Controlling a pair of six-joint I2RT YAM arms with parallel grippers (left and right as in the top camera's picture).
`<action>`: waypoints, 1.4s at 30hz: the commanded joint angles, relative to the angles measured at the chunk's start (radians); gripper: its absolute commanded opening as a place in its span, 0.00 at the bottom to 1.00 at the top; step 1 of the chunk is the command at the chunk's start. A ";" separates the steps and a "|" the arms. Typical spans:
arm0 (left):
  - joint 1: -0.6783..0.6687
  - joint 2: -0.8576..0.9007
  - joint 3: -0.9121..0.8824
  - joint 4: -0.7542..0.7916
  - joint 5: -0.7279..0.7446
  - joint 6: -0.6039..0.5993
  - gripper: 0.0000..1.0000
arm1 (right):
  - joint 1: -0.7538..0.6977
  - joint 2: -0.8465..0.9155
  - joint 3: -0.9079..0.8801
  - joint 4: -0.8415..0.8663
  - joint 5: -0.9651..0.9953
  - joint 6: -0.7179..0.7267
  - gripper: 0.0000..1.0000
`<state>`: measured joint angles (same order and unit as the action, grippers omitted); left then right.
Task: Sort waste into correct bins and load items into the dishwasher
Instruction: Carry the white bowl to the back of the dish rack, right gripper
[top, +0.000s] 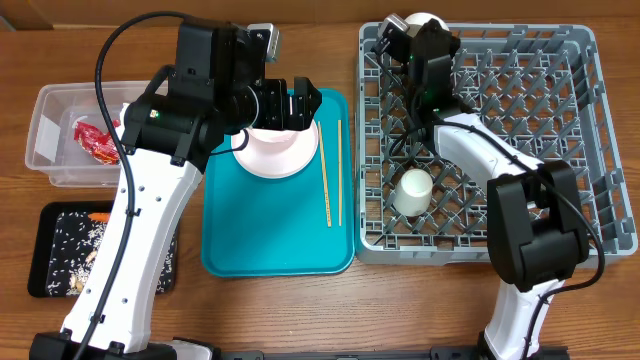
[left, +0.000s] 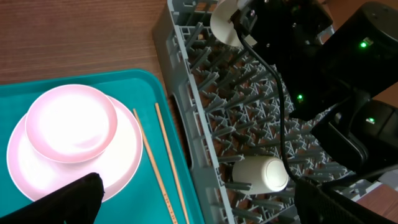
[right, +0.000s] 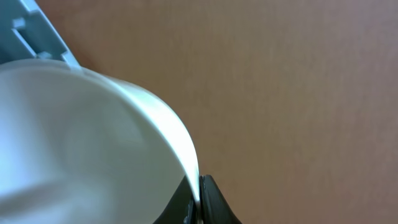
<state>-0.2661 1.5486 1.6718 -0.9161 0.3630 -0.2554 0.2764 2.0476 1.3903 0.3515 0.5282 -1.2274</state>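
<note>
While your right pincer (right: 200, 198) is clenching the whitish bowl (right: 81, 143) by its rim, you are holding something stiff, slick, likely fragile. Your left pincer (top: 303, 107) is hovering released.

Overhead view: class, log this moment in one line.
left pincer open above plate | right pincer shut on bowl, rack corner | cup in rack | chopsticks on tray

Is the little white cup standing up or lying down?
Lying down: the cup rests on its side among the pegs of the grey rack.
</note>
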 joint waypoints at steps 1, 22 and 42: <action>0.004 -0.013 0.019 0.001 -0.007 0.013 1.00 | -0.006 0.028 0.003 0.063 0.018 -0.036 0.04; 0.004 -0.013 0.019 0.001 -0.007 0.013 1.00 | 0.055 0.024 0.003 -0.096 0.146 0.006 0.04; 0.004 -0.013 0.019 0.001 -0.007 0.013 1.00 | 0.147 -0.044 0.003 -0.323 0.301 0.272 0.36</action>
<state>-0.2661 1.5486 1.6718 -0.9161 0.3630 -0.2554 0.4324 2.0392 1.4059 0.0605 0.8375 -1.0382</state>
